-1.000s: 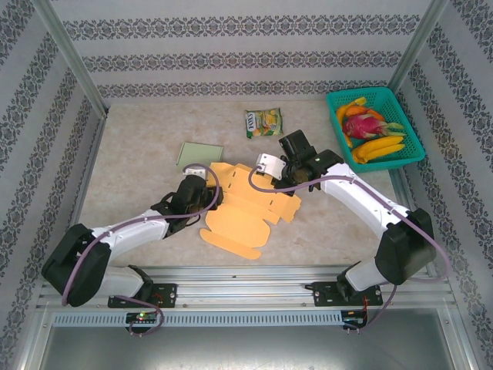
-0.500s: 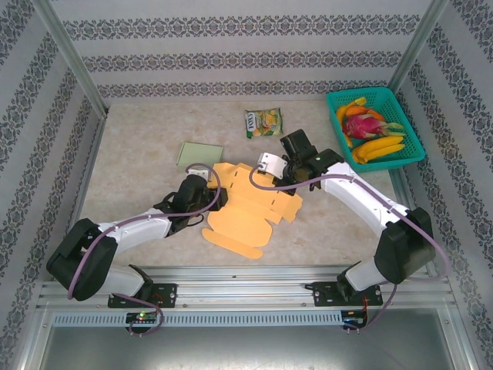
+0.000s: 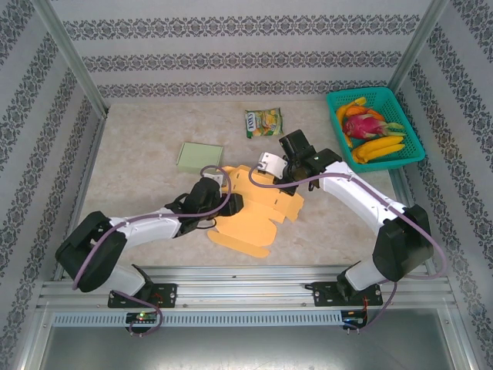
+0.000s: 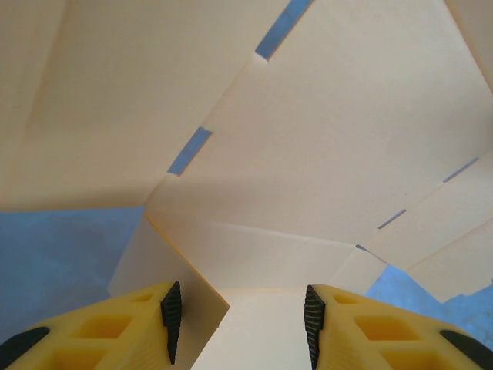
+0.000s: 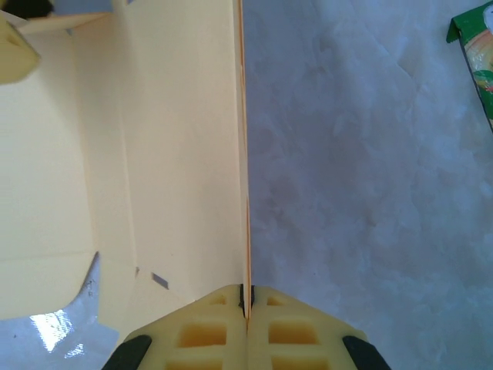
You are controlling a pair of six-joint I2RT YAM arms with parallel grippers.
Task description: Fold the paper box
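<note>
Paper box [image 3: 258,212]: an orange-yellow die-cut sheet, mostly unfolded, lying at the middle of the table [image 3: 146,193].
Box surface: creased panels with short slits along the folds and notched flaps at the edges; one long flap reached toward 6 o'clock.
Left gripper [image 4: 239,324]: at the box's 9 o'clock side, jaws part open, astride a raised flap and clamping nothing.
Right gripper [image 5: 246,297]: at the box's 1 o'clock edge, jaws closed tight on the thin edge of a panel, which the wrist camera saw edge-on.
Green card [image 3: 199,155]: flat on the table at 10 o'clock from the box, apart from it.
Snack packet [image 3: 263,122]: at 12 o'clock from the box.
Basket [image 3: 412,142]: teal, holding fruit, at 2 o'clock.
</note>
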